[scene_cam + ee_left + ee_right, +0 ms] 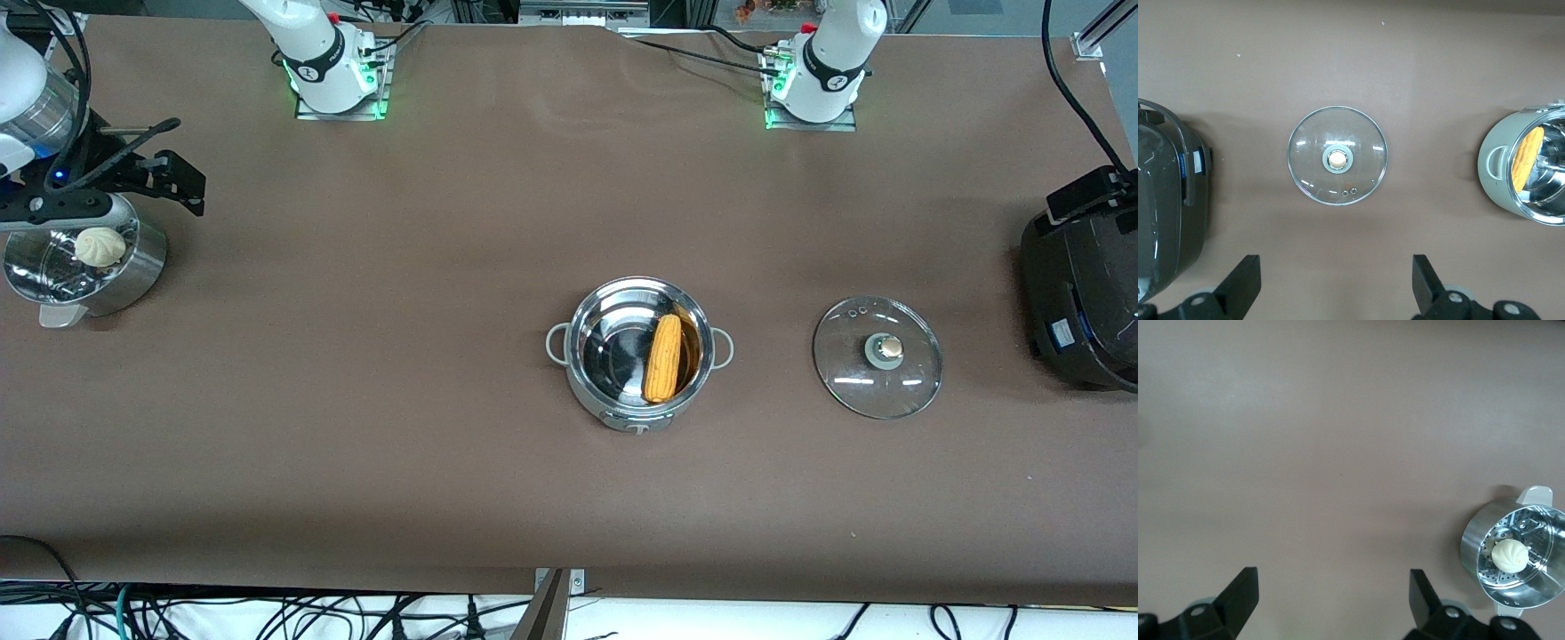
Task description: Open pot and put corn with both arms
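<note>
The pot [589, 384] stands uncovered in the middle of the table. The corn [662, 357] lies inside it, leaning against the wall. The glass lid [877, 356] with its copper knob lies flat on the table beside the pot, toward the left arm's end. My left gripper [1336, 273] is open and empty, high over the table; the pot [1498, 193] and corn [1527, 157] show at the edge of the left wrist view. My right gripper [1333, 587] is open and empty, up over the right arm's end of the table [182, 182].
A steel steamer pot [133, 276] with a white bun [99, 246] stands at the right arm's end, under the right arm; it also shows in the right wrist view [1471, 550]. A black rounded cooker [1080, 302] stands at the left arm's end.
</note>
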Robot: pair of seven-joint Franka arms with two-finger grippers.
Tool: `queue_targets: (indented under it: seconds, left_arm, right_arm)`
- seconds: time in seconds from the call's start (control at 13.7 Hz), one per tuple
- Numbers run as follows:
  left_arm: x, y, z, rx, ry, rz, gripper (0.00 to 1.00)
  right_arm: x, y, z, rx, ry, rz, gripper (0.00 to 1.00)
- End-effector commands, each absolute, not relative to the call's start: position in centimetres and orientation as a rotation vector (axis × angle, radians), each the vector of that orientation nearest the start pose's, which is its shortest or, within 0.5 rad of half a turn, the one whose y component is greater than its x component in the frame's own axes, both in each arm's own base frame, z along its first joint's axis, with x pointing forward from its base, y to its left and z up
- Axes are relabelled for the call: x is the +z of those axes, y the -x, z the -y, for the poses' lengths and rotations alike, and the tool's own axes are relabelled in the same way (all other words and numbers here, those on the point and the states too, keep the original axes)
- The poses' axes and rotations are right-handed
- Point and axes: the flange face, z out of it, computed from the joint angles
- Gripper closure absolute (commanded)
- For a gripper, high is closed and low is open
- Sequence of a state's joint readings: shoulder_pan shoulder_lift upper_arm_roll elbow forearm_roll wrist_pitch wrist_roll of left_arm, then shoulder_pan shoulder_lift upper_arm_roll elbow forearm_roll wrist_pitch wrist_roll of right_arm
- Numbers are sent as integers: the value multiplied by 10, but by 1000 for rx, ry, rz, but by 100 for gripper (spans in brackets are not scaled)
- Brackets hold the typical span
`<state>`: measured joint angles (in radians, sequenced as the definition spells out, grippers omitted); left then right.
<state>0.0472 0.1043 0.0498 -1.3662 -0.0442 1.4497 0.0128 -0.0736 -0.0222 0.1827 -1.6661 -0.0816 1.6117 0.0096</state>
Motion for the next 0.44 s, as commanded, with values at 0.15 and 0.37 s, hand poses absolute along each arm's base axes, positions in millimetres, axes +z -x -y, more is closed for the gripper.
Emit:
queue_targets:
  seconds: [0.15, 0.37]
  left_arm:
    - [653, -561, -36, 15, 3171, 95, 0]
    - [652, -561, -30, 20, 3172, 78, 0]
  right_arm:
    - [587, -561, -25, 88, 3170, 90, 0]
    - [585, -562, -24, 91, 3169, 86, 0]
